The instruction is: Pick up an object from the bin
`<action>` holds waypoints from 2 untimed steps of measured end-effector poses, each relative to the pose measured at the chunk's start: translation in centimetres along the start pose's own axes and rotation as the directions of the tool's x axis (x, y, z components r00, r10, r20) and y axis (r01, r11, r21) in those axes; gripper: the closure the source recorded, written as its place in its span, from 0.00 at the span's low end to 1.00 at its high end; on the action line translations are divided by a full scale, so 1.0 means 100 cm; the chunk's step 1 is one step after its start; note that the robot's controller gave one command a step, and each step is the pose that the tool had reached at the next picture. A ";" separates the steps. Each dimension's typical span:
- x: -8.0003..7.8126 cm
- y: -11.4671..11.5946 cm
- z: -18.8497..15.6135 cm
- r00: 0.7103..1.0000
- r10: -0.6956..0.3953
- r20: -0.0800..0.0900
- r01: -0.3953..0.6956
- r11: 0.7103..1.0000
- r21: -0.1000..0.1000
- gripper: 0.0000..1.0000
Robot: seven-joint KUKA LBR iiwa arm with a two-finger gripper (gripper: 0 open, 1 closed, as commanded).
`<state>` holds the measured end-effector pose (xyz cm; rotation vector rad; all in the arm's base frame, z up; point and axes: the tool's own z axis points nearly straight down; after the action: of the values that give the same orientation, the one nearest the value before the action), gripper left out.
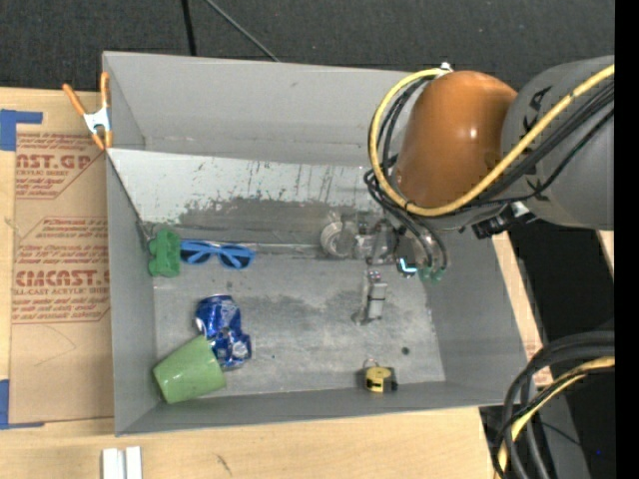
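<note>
My gripper (373, 305) hangs below the orange cover over the bare floor in the right half of the bin, with nothing seen in it. A small yellow and black tape measure (377, 377) lies near the front wall, just in front of the gripper. A shiny silver rounded piece (334, 238) sits by the back wall, up and to the left of the gripper; I cannot tell whether it is loose.
At the left, a green toy (162, 252) and blue sunglasses (218, 256) lie along the back wall. A crushed blue can (222, 327) rests against a tipped green cup (187, 372) in the front left corner.
</note>
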<state>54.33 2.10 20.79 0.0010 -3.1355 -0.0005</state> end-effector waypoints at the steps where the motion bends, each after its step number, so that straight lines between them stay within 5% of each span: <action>1: 0.064 -0.080 0.099 0.975 -0.222 -0.001 0.222 0.975 0.001 0.00; 2: 0.059 -0.064 0.133 0.880 -0.475 0.019 0.475 0.880 0.009 0.00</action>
<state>48.32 -4.30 7.52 0.7746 -3.0595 0.0044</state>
